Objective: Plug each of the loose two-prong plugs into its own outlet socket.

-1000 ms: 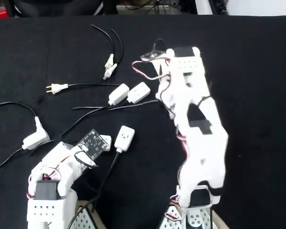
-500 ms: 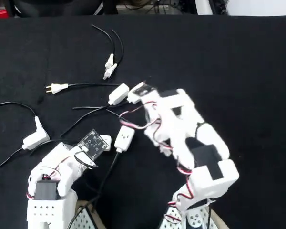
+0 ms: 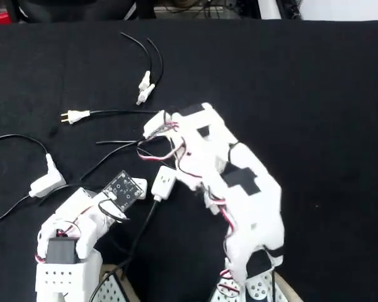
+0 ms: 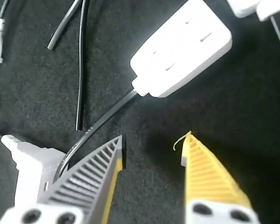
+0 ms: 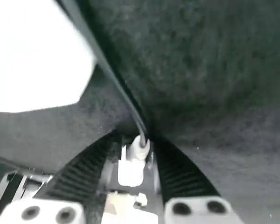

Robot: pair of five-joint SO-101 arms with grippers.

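My right gripper (image 3: 168,126) is down at the pair of white blocks in the middle of the table. In the right wrist view it (image 5: 135,139) is shut on a small white plug (image 5: 132,164) whose black cord runs away from it. One white block (image 3: 154,124) (image 5: 35,56) lies just beside it; the other is hidden under the arm. My left gripper (image 4: 154,137) (image 3: 137,187) is open above the cloth, just short of a white outlet socket (image 4: 182,51) (image 3: 164,181).
A two-prong plug (image 3: 72,116) lies at the left. Two small white connectors (image 3: 143,87) are at the back. An angled white plug (image 3: 46,179) (image 4: 28,158) lies near the left arm. Black cords cross the black cloth (image 3: 315,113), which is bare to the right.
The right arm has swung left and folded down from a far stretched pose onto the two white blocks, covering one. The left arm has not moved.
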